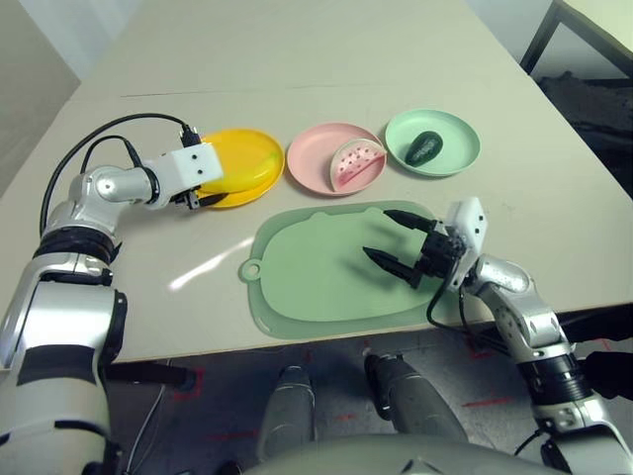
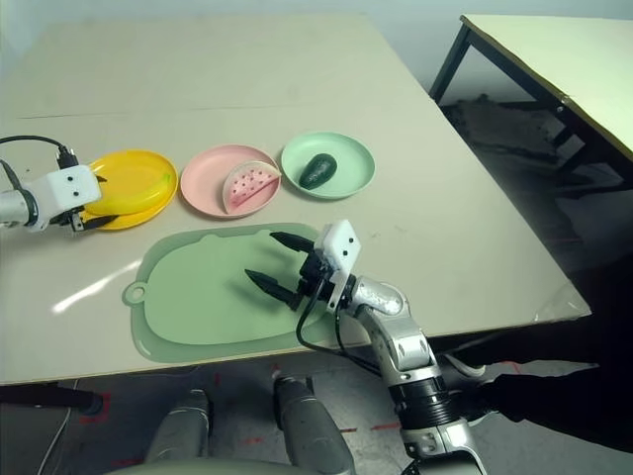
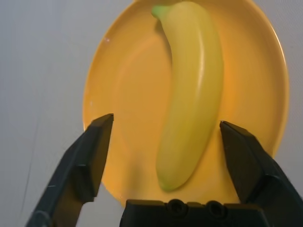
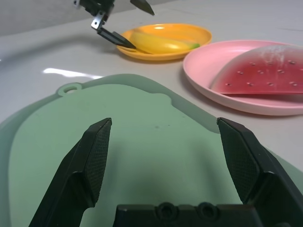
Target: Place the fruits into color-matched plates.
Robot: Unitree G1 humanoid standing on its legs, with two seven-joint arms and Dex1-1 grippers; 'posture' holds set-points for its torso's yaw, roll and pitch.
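The yellow banana (image 3: pixel 191 94) lies in the yellow plate (image 1: pixel 247 158). My left gripper (image 1: pixel 203 198) is at that plate's near left rim, open, with one finger on each side of the banana and not touching it. The red watermelon wedge (image 1: pixel 356 163) rests in the pink plate (image 1: pixel 309 153). The dark green avocado (image 1: pixel 423 147) sits in the mint green plate (image 1: pixel 457 134). My right gripper (image 1: pixel 377 233) is open and holds nothing, low over the right part of the green mat (image 1: pixel 307 277).
The three plates stand in a row across the table behind the mat. The mat's near edge lies close to the table's front edge. A second table (image 2: pixel 554 59) stands to the far right.
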